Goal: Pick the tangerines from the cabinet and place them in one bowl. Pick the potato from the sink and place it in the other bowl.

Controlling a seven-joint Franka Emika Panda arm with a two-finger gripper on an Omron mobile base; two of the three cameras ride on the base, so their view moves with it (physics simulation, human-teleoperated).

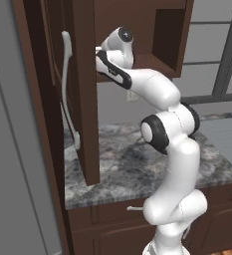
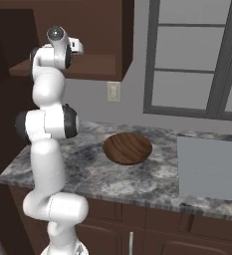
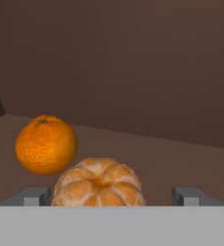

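Two tangerines lie on the shelf inside the cabinet (image 1: 157, 62). A segmented, pale orange tangerine (image 3: 98, 185) sits right between the fingertips (image 3: 36, 196) of my open gripper (image 3: 113, 196), untouched on either side. A smooth bright orange tangerine (image 3: 46, 143) rests just behind it to the left. My arm reaches up into the cabinet (image 2: 87, 30) past its open door. A brown wooden bowl (image 2: 127, 148) stands on the counter below. The grey sink (image 2: 212, 169) lies at the right; the potato is hidden.
The open cabinet door (image 1: 85, 99) with its long pale handle (image 1: 65, 89) hangs close to the left of my arm. The cabinet's back and side walls close in around the fruit. Marbled counter (image 1: 122, 164) runs below, a window (image 2: 197, 60) behind the sink.
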